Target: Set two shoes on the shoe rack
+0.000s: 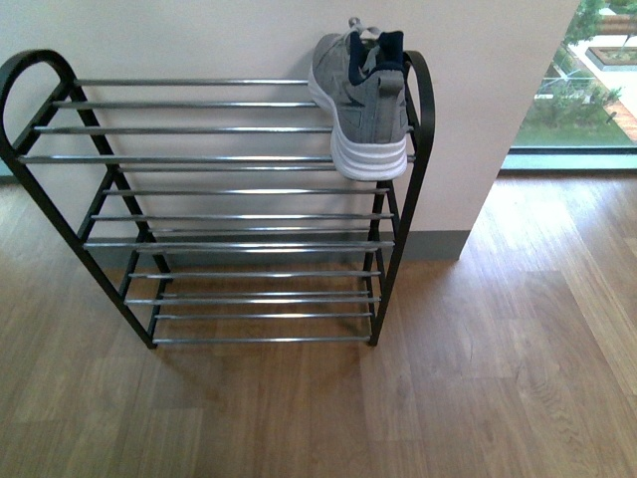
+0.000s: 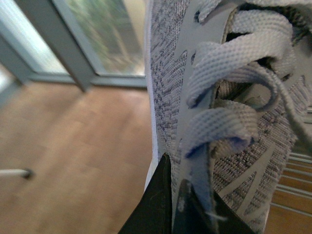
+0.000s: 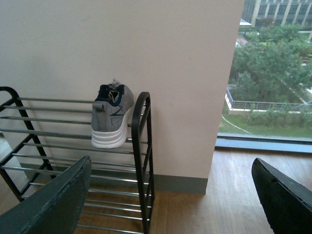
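Observation:
One grey sneaker (image 1: 360, 105) with a white sole lies on the top shelf of the shoe rack (image 1: 199, 159) at its right end, heel facing me. The right wrist view shows the same sneaker (image 3: 113, 117) on the black-framed rack (image 3: 142, 146). My right gripper (image 3: 170, 195) is open and empty, off to the rack's right side, with its dark fingers (image 3: 53, 200) spread wide. In the left wrist view the other grey sneaker (image 2: 170, 73) fills the picture. My left gripper (image 2: 174, 170) is shut on its upper beside the laces (image 2: 224, 73). Neither arm shows in the front view.
A white wall (image 1: 249, 40) with a grey skirting (image 1: 433, 246) stands behind the rack. To the right, a floor-to-ceiling window (image 1: 587, 80). Wooden floor (image 1: 478, 378) spreads in front. Chrome rack bars (image 2: 298, 178) show beside the held sneaker.

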